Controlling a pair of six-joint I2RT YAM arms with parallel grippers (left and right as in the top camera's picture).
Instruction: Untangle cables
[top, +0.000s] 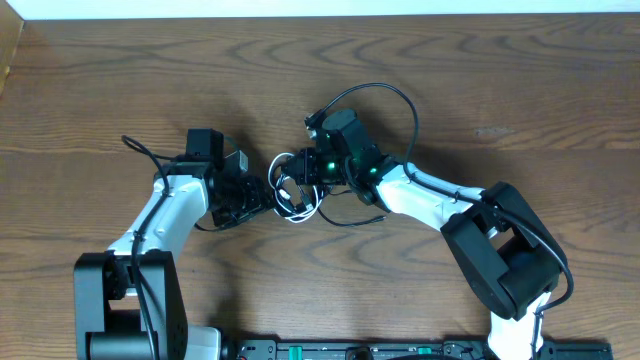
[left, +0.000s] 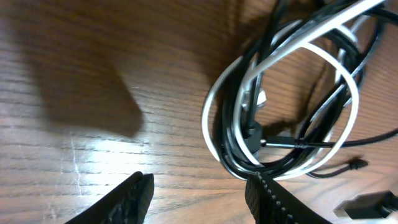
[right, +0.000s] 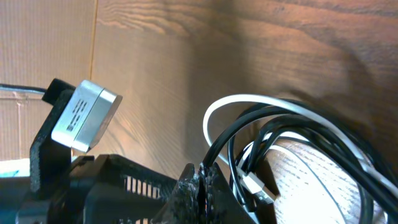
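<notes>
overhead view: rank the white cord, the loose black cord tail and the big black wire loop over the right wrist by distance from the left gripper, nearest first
From the left gripper:
1. white cord: coiled just right of the fingertips.
2. loose black cord tail: lying flat, farther right.
3. black wire loop: arcing at upper right, farthest.

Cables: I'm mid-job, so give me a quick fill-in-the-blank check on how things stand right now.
1. Among the cables, one cord is ____ and the others are black.
2. The left fingers stand ____, with nothing between them.
3. The right fingers are ____ where the black cords meet their tips.
4. The table under the tangle is made of ____.

Missing words: white; open; shut; wood.
</notes>
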